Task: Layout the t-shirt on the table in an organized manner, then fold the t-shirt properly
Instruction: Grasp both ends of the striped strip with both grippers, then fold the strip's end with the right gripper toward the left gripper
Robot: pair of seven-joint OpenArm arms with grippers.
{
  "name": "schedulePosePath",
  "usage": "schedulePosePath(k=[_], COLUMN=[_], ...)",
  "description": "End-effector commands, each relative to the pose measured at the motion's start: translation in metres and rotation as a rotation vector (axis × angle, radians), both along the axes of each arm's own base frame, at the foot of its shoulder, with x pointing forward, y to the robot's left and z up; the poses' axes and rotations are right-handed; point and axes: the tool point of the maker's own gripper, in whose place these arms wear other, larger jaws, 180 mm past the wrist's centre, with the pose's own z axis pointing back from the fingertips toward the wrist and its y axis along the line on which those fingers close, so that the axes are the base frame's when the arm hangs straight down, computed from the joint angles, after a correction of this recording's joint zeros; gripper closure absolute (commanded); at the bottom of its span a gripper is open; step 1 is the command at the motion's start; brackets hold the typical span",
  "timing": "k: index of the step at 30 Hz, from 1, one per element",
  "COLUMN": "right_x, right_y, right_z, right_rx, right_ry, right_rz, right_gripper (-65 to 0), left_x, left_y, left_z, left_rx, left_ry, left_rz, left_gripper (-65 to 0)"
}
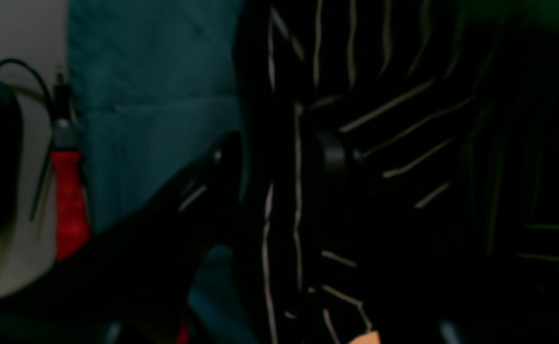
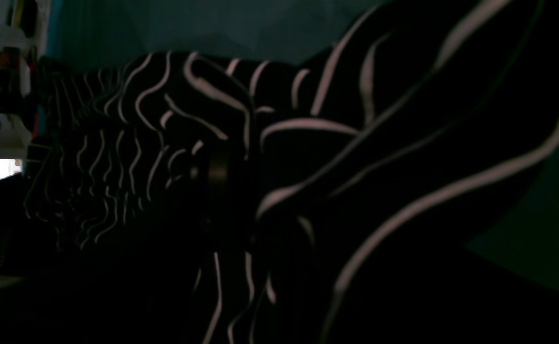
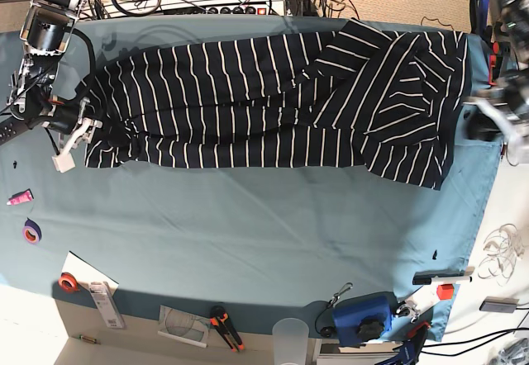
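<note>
No readable text, labels, brands or numbers in any view — items along the edges are too small.

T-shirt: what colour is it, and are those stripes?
Dark navy t-shirt with thin white stripes, clearest in the base view.

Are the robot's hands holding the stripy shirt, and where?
No: each gripper is part open near one end of the t-shirt. The right gripper is by the left end in the base view, the left gripper by the right end.
</note>
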Motion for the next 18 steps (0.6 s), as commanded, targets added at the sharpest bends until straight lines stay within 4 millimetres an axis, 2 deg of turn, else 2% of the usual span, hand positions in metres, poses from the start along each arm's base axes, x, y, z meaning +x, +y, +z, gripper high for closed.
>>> schedulePosePath(k=[1,6,12,15,18], right_x=[-0.043,-0.044,-0.044,-0.044,-0.04], right_y=[-0.023,-0.039,-0.045,-0.044,-0.04], right_z=[-0.027,-0.02,-0.017,-0.017,-0.014], right_rx=[-0.141,-0.175,-0.187,-0.185,-0.159], right_ry=[0.214,0.216,0.217,0.216,0.196], right_rz=[0.065,0.058,0.055,0.055,0.048], right_gripper=[-25.7,-25.7,-25.7,-25.7,-25.5], left_x=[0.007,0.016,0.026,0.02,0.006], left_y=[0.004,0.001,0.015,0.019,0.002], left_z=[0.003,-0.036,-0.049,-0.057,-0.062], left_rx=[0.016,-0.059,-0.081,-0.077,-0.133], left_ry=[-0.009,0.104,0.167,0.236,0.295], left_rz=[0.003,0.008,-0.004,-0.002,-0.093], left_gripper=[-24.3,-24.3,-24.3,-24.3,-24.3])
